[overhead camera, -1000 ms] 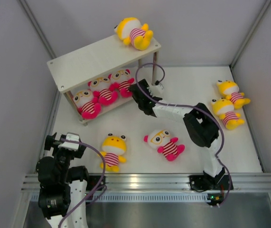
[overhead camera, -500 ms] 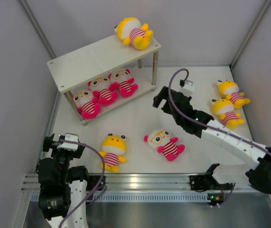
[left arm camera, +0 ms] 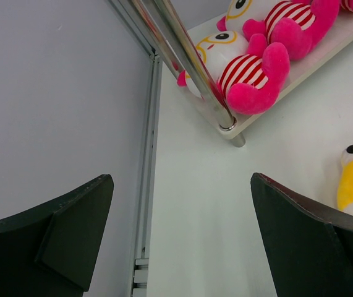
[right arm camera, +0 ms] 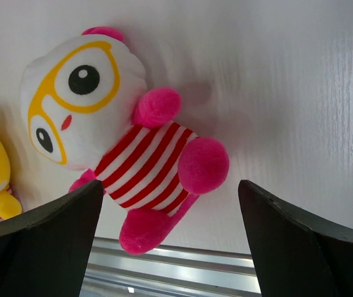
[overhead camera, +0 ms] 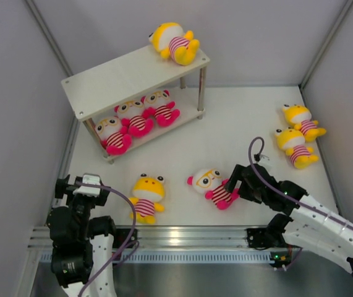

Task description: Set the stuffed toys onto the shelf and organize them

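Here you see the task at roughly its halfway mark. The shelf (overhead camera: 127, 77) stands at the far left of the table (overhead camera: 238, 117). Its upper board carries one yellow toy (overhead camera: 175, 42), lying at the right-hand end. Its lower board (overhead camera: 188, 114) holds three pink toys (overhead camera: 133, 119) in a row, each touching the next, with what looks like room for a fourth at the right end. Four of the eight are thus shelved; four lie on the table.

The loose pink toy (right arm camera: 145, 164) lies on its back near the front rail. A second yellow toy (overhead camera: 146, 197) lies to its left, apart from it, and a pair of yellow toys (overhead camera: 295, 146) rests close together near the right wall.

Your right gripper (overhead camera: 232, 184) hovers over the loose pink toy, jaws spread wide to either side of its striped body, with neither finger touching the plush and nothing clasped. Your left gripper (left arm camera: 182, 179) is near the front-left corner, jaws fully parted and empty, facing the shelf's near post (left arm camera: 195, 68).

The step in hand appears to be picking up the loose pink toy to complete the lower row. After that, three yellow toys are left for the upper board.
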Robot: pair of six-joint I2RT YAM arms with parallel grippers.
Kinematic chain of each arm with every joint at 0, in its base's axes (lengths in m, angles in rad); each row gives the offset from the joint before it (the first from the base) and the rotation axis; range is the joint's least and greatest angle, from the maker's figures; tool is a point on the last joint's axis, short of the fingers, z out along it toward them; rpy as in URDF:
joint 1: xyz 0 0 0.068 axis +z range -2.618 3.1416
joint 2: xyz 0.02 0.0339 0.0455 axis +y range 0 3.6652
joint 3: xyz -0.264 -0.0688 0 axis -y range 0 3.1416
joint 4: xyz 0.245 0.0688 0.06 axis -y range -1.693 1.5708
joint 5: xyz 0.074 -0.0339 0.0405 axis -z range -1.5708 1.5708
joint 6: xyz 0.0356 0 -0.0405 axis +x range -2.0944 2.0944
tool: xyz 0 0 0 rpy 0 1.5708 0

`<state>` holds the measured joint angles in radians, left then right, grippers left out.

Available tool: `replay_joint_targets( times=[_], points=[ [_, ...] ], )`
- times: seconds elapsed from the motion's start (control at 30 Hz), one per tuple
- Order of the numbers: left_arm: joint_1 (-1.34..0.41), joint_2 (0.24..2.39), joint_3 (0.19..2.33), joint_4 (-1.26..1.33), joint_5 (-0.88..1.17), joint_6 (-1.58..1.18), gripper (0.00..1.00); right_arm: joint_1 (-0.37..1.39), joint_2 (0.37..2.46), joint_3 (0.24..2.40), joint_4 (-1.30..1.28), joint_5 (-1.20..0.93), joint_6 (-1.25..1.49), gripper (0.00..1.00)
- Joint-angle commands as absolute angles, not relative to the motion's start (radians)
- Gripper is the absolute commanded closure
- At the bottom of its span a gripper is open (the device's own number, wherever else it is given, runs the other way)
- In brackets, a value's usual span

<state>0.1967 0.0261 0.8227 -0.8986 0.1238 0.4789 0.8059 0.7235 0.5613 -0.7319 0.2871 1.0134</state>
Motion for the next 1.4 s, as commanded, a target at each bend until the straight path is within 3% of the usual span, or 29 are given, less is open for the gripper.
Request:
replay_joint_targets(
  times=[0.0, 0.23, 0.33, 0.37, 0.47, 0.53, 0.57, 0.6, 1.0, 1.37],
  points=[
    [0.21, 0.021, 0.861, -0.867, 0.141, 0.456, 0.01, 0.821, 0.718, 0.551, -0.802, 0.249, 1.066, 0.1],
    [0.218, 0.021, 0.865, -0.868, 0.147, 0.451, 0.01, 0.819, 0.752, 0.465, -0.68, 0.268, 1.1, 0.15],
    [0.218, 0.021, 0.864, -0.868, 0.153, 0.453, 0.01, 0.818, 0.718, 0.404, -0.534, 0.275, 1.109, 0.27],
    [0.218, 0.02, 0.861, -0.867, 0.153, 0.453, 0.01, 0.819, 0.706, 0.382, -0.482, 0.27, 1.115, 0.4],
    [0.218, 0.02, 0.861, -0.867, 0.15, 0.459, 0.01, 0.819, 0.733, 0.31, -0.321, 0.241, 1.146, 0.58],
    [0.218, 0.02, 0.859, -0.867, 0.143, 0.468, 0.01, 0.819, 0.77, 0.305, -0.304, 0.244, 1.154, 0.79],
    [0.219, 0.021, 0.859, -0.867, 0.143, 0.472, 0.01, 0.819, 0.775, 0.31, -0.301, 0.255, 1.151, 0.95],
    [0.218, 0.021, 0.859, -0.865, 0.141, 0.472, 0.01, 0.819, 0.775, 0.32, -0.304, 0.283, 1.141, 1.0],
    [0.216, 0.025, 0.841, -0.865, 0.153, 0.494, 0.01, 0.818, 0.727, 0.546, -0.276, 0.518, 1.016, 1.0],
    [0.218, 0.032, 0.842, -0.864, 0.146, 0.535, 0.01, 0.819, 0.922, 0.756, 0.17, 0.663, 0.543, 1.0]
  ],
)
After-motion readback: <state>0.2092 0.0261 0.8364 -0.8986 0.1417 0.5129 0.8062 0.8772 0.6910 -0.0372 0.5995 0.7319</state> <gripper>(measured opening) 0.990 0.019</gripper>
